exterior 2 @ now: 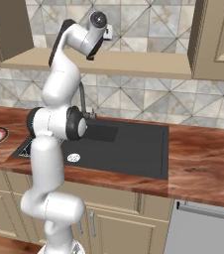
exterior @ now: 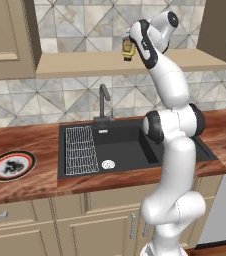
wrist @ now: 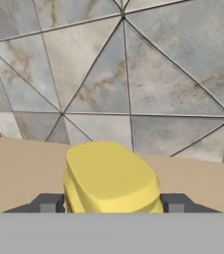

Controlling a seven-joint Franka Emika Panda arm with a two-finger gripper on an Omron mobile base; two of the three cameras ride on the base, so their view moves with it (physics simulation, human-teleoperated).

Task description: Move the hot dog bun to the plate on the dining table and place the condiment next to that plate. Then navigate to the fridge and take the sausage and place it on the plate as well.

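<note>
Up high, the white arm [exterior: 172, 125] is reaching over the black sink [exterior: 130, 147] toward the tan shelf [exterior: 85, 64] that is running along under the tiled wall. The wooden counter [exterior: 25, 140] is carrying a patterned plate [exterior: 11, 165] far to the left of the sink. On the shelf, the yellow condiment bottle [wrist: 111, 178] is standing cap-down right at the pincer [wrist: 113, 203], its yellow body sitting between the two dark fingertips [wrist: 48, 203]. The fingers are gripping the bottle.
</note>
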